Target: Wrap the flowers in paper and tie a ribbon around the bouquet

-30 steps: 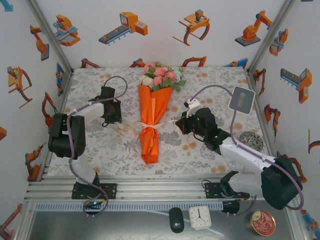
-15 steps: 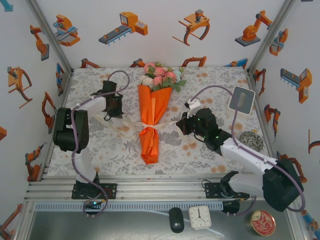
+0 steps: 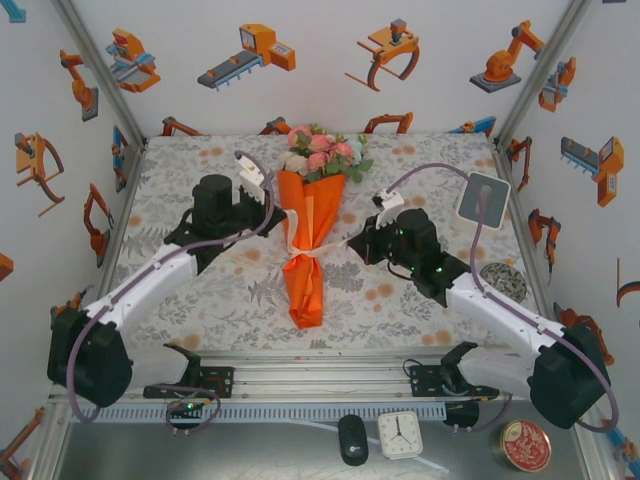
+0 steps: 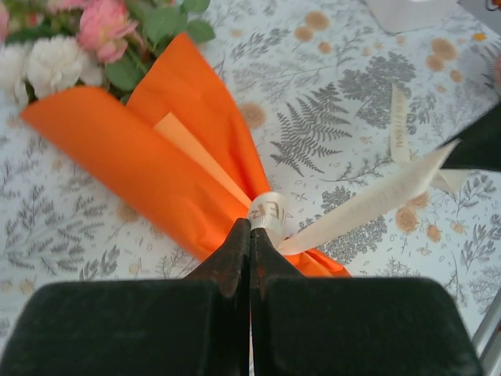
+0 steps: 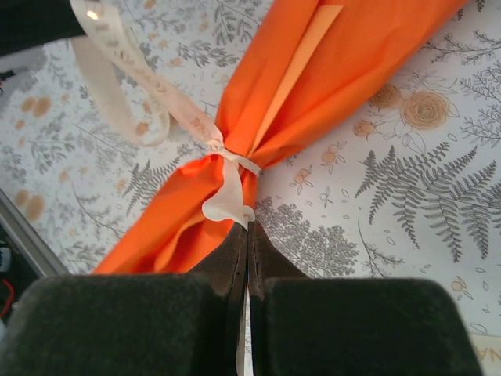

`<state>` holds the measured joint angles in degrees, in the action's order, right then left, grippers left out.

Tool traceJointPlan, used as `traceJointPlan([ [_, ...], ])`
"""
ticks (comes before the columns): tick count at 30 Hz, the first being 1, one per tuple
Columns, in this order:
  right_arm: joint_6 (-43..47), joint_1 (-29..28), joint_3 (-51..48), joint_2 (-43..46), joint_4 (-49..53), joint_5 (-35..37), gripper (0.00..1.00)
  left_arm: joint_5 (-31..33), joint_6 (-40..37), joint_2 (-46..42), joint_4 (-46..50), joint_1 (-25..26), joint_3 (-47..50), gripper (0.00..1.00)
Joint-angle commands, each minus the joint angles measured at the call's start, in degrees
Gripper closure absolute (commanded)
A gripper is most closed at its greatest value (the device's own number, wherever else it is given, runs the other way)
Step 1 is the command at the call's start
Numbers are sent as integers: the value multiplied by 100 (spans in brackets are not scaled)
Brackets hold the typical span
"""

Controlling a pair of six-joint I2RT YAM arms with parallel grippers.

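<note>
Beside the bouquet (image 3: 310, 215), left tool (image 4: 250, 235), right tool (image 5: 247, 231), seemingly pinching ribbon (image 4: 368, 200).

Pinched right tool (image 5: 247, 235), seemingly on ribbon (image 5: 223, 205)

The left gripper (image 4: 250, 229) has moved right to the bouquet (image 3: 308, 240) and closed on the ribbon (image 4: 270, 210).

left wrist view: flowers (image 4: 94, 31) cut off by top edge, their low parts hid in paper (image 4: 149, 172) | paper's thin end hid behind left gripper (image 4: 250, 229) | ribbon (image 4: 368, 200) letters too blurry to read | right wrist view: ribbon end lost between right gripper (image 5: 247, 229) tips | top view: knot too small to tell
</note>
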<state>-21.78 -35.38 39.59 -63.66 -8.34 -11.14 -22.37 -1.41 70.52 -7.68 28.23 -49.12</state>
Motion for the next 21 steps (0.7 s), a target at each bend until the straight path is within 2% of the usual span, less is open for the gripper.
traceJointPlan([
  [1, -632, 21, 239, -9, -242, 107, 100, -390, -812, -71, -257, 88, 145, 100],
  [4, -995, 22, 406, -333, -525, 96, 100, -325, -1119, -125, 113, 272, 111, 100],
  [6, -1192, 18, 590, -676, -728, -68, 100, -342, -1047, -143, 40, 340, 146, 100],
  [12, -2004, 6, 1701, -2221, -983, -848, 100, -648, -564, -4, -511, 703, 180, 100],
  [16, -2124, -249, 2806, -3333, -804, -1662, 100, -683, -543, 222, -467, 958, 95, 100],
  [17, -2085, -300, 3015, -3480, -706, -1910, 93, -639, -525, 249, -503, 981, 111, 99],
  [19, -2049, -259, 3258, -3563, -339, -1981, 65, -477, -397, 223, -563, 986, 152, 99],
  [21, -2000, -93, 3063, -3312, -287, -1690, 52, -372, -372, 186, -605, 990, 201, 98],
])
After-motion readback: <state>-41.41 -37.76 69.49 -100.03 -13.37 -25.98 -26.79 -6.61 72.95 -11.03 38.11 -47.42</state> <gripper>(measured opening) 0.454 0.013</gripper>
